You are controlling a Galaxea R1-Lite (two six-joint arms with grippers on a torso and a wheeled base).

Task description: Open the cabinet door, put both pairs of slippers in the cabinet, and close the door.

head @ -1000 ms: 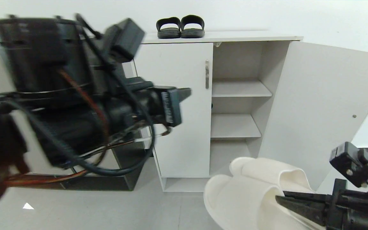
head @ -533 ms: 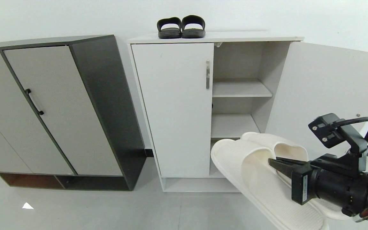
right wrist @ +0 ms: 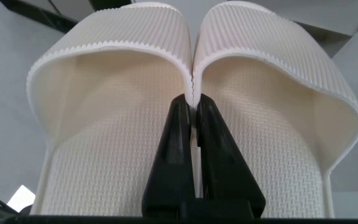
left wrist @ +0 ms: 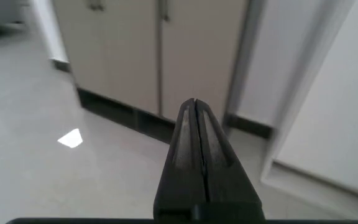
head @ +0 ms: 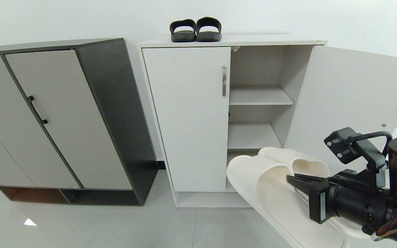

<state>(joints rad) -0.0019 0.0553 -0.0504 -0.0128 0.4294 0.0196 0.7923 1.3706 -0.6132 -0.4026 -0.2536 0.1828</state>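
The right gripper (head: 289, 178) pinches white slippers (head: 262, 174) before open cabinet (head: 253, 40).

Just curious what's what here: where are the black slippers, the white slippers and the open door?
black slippers (head: 208, 26): head view, strap of the right one.
white slippers (head: 272, 179): head view, strap of the nearer one.
open door (head: 350, 100): head view, middle of its inner face.

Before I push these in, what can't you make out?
Lowest compartment: head view, mostly hidden behind the white slippers.
Left half of cabinet: behind the shut door.
Slippers' heels: covered by the right tool and arm, cut off at the bottom edge.
Open door: cut off at the head view's right edge.
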